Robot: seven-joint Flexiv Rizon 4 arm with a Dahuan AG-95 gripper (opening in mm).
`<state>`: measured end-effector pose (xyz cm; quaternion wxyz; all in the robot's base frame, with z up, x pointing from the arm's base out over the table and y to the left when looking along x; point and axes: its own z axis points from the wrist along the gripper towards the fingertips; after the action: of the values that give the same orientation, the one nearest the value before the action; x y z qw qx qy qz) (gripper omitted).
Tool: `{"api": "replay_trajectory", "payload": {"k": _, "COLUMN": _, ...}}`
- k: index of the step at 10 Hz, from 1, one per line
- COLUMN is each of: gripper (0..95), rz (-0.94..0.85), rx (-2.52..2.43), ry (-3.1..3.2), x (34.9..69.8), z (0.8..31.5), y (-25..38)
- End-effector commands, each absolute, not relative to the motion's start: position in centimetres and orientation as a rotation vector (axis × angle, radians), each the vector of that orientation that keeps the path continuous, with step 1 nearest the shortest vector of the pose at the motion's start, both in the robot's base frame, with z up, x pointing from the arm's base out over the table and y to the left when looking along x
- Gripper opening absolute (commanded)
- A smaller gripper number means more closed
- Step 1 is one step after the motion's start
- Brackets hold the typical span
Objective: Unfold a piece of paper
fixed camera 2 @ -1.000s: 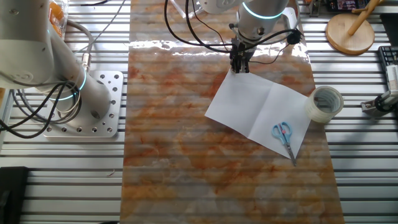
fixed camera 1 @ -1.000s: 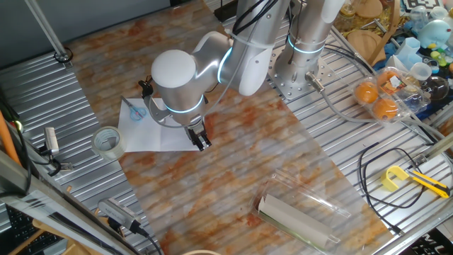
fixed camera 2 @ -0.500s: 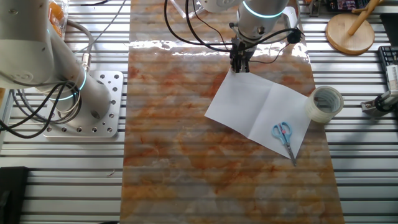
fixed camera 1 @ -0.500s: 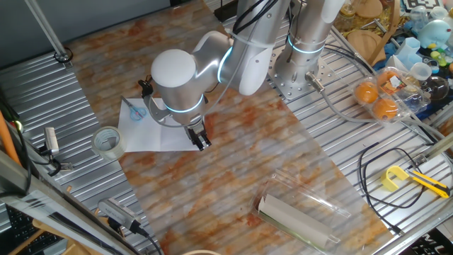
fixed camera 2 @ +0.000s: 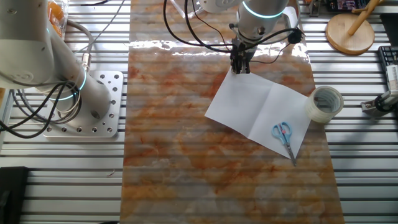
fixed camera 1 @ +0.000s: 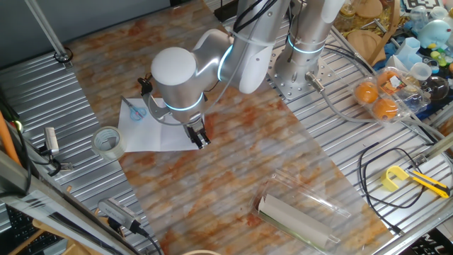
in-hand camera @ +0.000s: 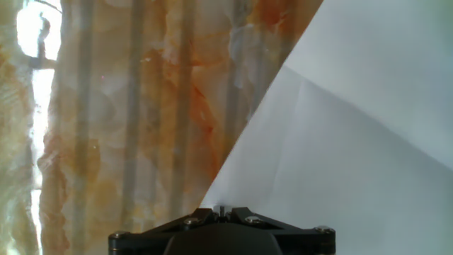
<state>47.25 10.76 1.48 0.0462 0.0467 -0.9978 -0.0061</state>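
Table (fixed camera 2: 174, 162): marbled orange-and-cream top with faint ribs, set on a silver slatted metal frame.
Surroundings: a tape roll (fixed camera 2: 326, 103) touches the paper's corner at the table's edge; a grey-white roll in a clear casing (fixed camera 1: 301, 212) lies well apart near the opposite end of the table; oranges (fixed camera 1: 376, 99) and a yellow tool (fixed camera 1: 395, 178) sit off on the frame.
Piece of paper (fixed camera 2: 261, 112): white, spread flat – one crease down its middle, blue-handled scissors on it by the other corner at the tape roll's end; it lies toward one end of the table.
Hand (fixed camera 2: 240, 67): at the paper's far corner, fingertips pressed together – whether the paper's corner is pinched between them, I cannot tell.
Hand view: the paper (in-hand camera: 354, 142) fills the right side, bare table (in-hand camera: 141, 106) the left.
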Motion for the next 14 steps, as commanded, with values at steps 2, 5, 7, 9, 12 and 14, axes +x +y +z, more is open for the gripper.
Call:
{"api": "replay_trajectory", "payload": {"k": 2, "gripper": 0.0, "rz": -0.024, "rx": 0.167, "ry": -3.042, "x": 47.4, "z": 1.6, "y": 9.7}}
{"api": "replay_trajectory", "payload": {"k": 5, "gripper": 0.0, "rz": -0.018, "rx": 0.175, "ry": -3.034, "x": 47.4, "z": 1.7, "y": 9.2}}
{"api": "replay_trajectory", "payload": {"k": 7, "gripper": 0.0, "rz": -0.015, "rx": 0.188, "ry": -3.028, "x": 47.4, "z": 1.8, "y": 8.6}}
{"api": "replay_trajectory", "payload": {"k": 9, "gripper": 0.0, "rz": -0.013, "rx": 0.205, "ry": -3.022, "x": 47.1, "z": 1.8, "y": 7.9}}
{"api": "replay_trajectory", "payload": {"k": 12, "gripper": 0.0, "rz": -0.013, "rx": 0.234, "ry": -3.021, "x": 46.4, "z": 1.9, "y": 6.6}}
{"api": "replay_trajectory", "payload": {"k": 14, "gripper": 0.0, "rz": -0.014, "rx": 0.249, "ry": -3.020, "x": 46.4, "z": 2.1, "y": 5.7}}
